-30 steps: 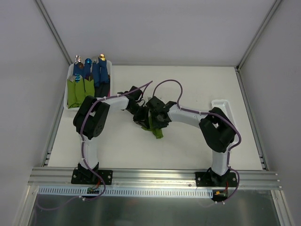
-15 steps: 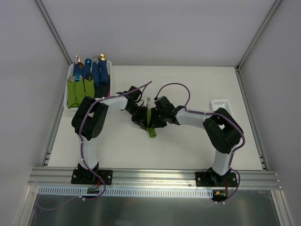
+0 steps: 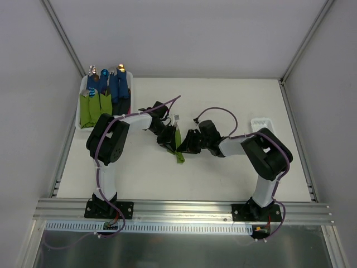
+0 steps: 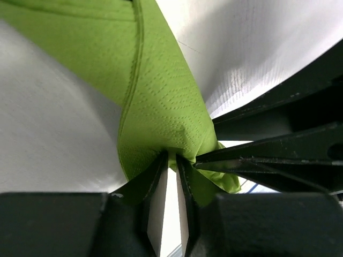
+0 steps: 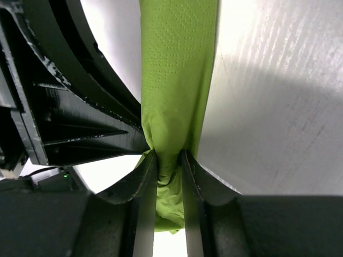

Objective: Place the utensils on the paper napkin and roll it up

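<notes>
- left fingers [image 4: 140,187]: closed, pinching a bunched end of the paper napkin [image 4: 161,107] right at the tips; lime-green paper bulges out either side of the pinch
- right fingers [image 5: 140,184]: closed on the same napkin, squeezing the narrow rolled strip from both sides; a crumpled tail of it pokes past the tips toward the camera
- the two sets of fingers are just beside each other on the roll, and each set shows in the other's wrist view
- napkin: rolled into a slim tube that lies on the tabletop [image 3: 223,100] about mid-scene and runs roughly near to far; in the top view its near end sticks out below the fingers
- utensils: hidden, cannot tell whether they are inside the roll
- small pale tip [image 3: 174,118] at the far end of the roll, too small to tell what it is
- left arm [image 3: 109,139] reaches in from the near left, right arm [image 3: 262,153] from the near right; they meet over the roll
- white bin [image 3: 78,114] at the far left edge of the tabletop, holding green bundles [image 3: 92,109] and blue bundles [image 3: 114,86] side by side
- small white tray [image 3: 261,121] at the right, well apart from the napkin
</notes>
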